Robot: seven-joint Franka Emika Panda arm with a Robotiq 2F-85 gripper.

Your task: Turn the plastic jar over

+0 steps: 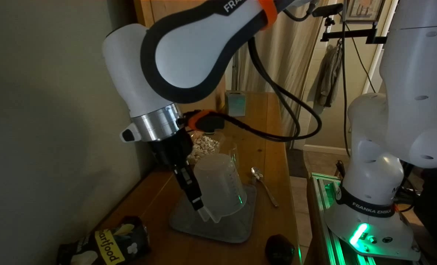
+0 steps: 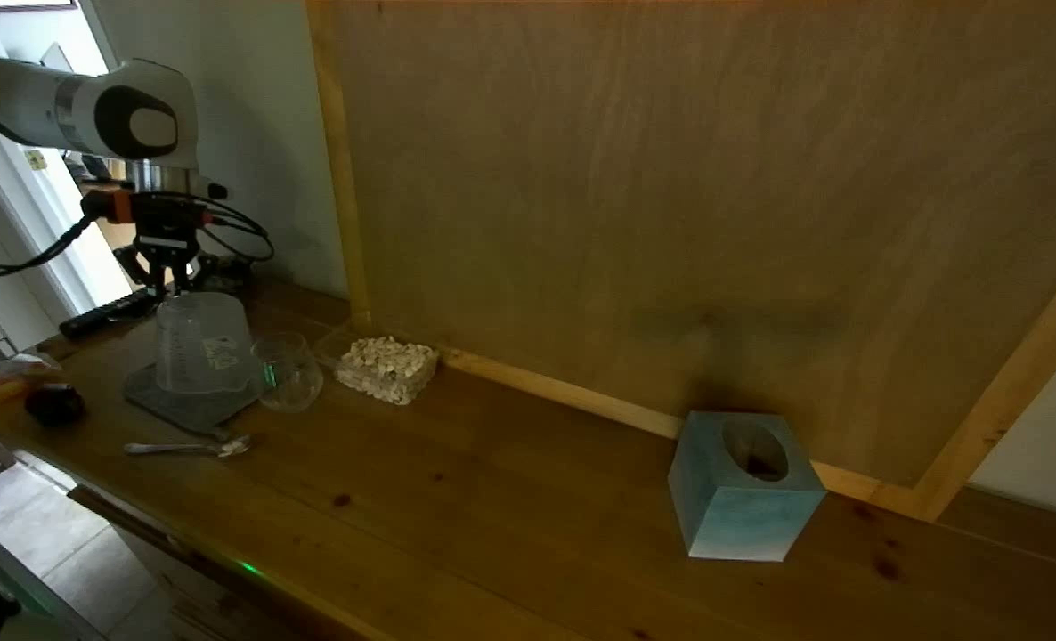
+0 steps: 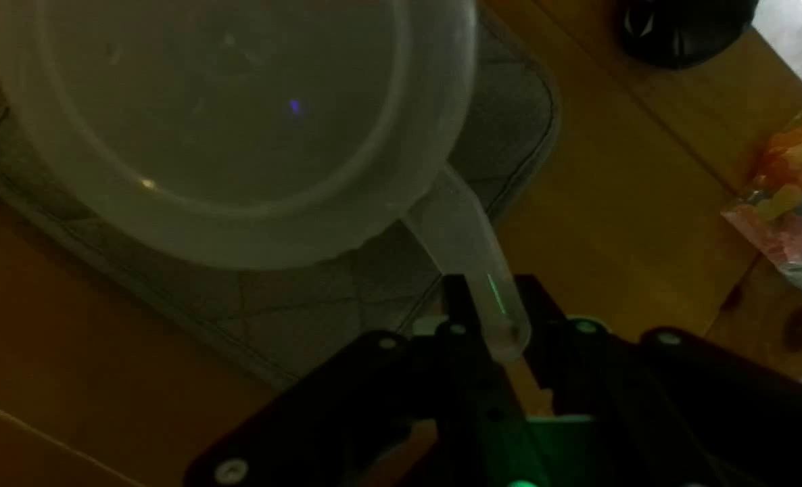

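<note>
Far left, a black and yellow snack bag (image 1: pixel 104 243) was lying on the wooden counter (image 2: pixel 492 481). Next up was the gripper (image 3: pixel 493 294), pointing down, its fingers (image 3: pixel 458 301) pinched in on the clear handle (image 3: pixel 455 230) of the plastic jar (image 1: pixel 218 184), one finger snug on each side as far as I could see. Just past it, further back, sat a clear tub (image 2: pixel 381 388) of pale flakes (image 1: pixel 205 144). The jar itself came next, upside down with its base facing up, over a grey mat (image 1: pixel 237 232). It leaned a bit in an exterior view, and honestly I couldn't tell if the whole rim (image 1: pixel 235 211) was touching. A clear glass (image 2: pixel 288 378) stood just beside the jar, and right of the mat lay a spoon (image 1: pixel 267 191) with pale bits on it. Near the counter's edge was some dark rounded thing (image 1: pixel 279 250) I couldn't make out. The arm's base (image 1: pixel 384 224), lit green, was furthest right.
</note>
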